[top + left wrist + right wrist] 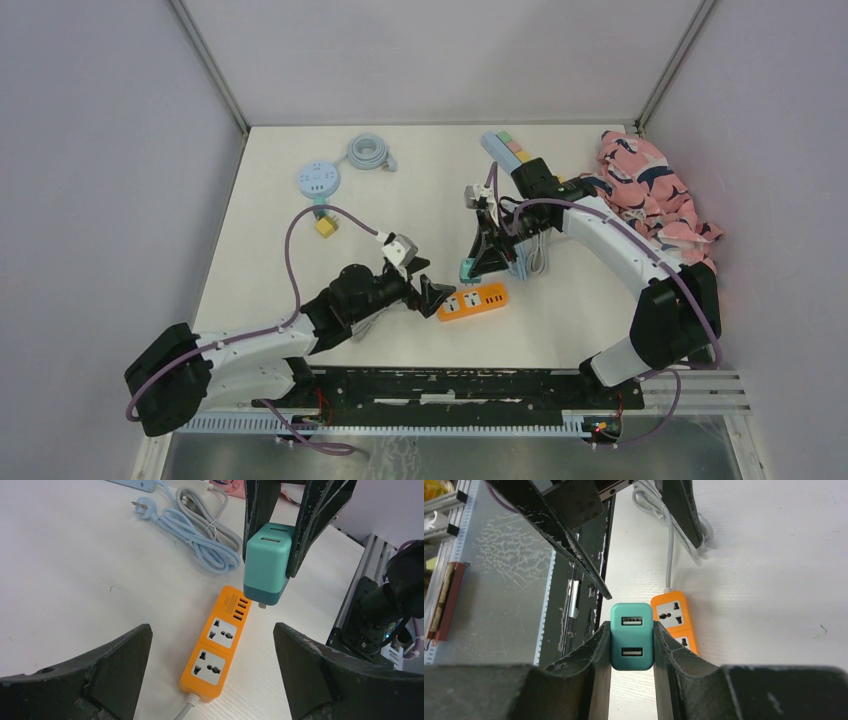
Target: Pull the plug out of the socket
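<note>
An orange power strip [474, 302] lies on the white table, also in the left wrist view [216, 644] and the right wrist view [675, 618]. My right gripper [478, 262] is shut on a teal USB charger plug [266, 565], seen end-on between its fingers [631, 636]. The plug hangs just above the strip's far end, its prongs clear of the sockets. My left gripper [440, 297] is open, its jaws spread either side of the strip's cord end [212, 672], touching nothing.
Coiled light blue and grey cables [200, 527] lie behind the strip. A round blue socket [318, 180], a grey cable coil [369, 154], a yellow block [325, 226], a pastel strip [508, 147] and a pink cloth [655, 195] sit further back.
</note>
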Robot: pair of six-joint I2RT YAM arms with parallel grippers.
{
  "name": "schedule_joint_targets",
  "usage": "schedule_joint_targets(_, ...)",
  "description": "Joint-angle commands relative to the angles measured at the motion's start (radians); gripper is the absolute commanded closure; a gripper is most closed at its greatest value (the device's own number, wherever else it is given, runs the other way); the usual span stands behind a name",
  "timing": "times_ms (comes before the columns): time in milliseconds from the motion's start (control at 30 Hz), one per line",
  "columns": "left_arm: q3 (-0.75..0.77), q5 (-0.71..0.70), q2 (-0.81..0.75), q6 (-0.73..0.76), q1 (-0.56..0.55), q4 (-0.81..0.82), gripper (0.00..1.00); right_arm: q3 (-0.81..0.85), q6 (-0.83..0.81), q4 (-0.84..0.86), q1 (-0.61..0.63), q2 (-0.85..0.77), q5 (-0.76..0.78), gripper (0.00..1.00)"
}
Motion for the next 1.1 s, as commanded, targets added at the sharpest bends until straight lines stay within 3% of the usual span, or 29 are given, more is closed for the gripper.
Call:
schedule_joint_targets(0, 0.070, -0.055, -0.062, -0.087, 0.004, -0.087, 0.03, 0.017, 0.146, 0.118, -0.008, -0.009, -0.055, 0.98)
schedule_joint_targets(333, 0.085, -0.045, -0.129, -0.112, 0.004, -0.101, 0.04, -0.030, 0.438, 0.333, -0.025, -0.006, -0.048, 0.95)
schedule_joint_targets(700, 0.132, -0.043, -0.092, -0.128, 0.006, -0.142, 0.05, -0.041, 1.013, 0.562, -0.028, 0.136, -0.007, 0.89)
schedule_joint_targets(833, 0.183, -0.082, -0.050, -0.142, 0.006, -0.212, 0.05, -0.016, 1.065, 0.536, -0.028, 0.207, -0.023, 0.90)
schedule_joint_targets(1067, 0.324, -0.299, 0.058, -0.270, 0.005, -0.422, 0.09, -0.005, 1.109, 0.533, -0.028, 0.264, -0.012, 0.88)
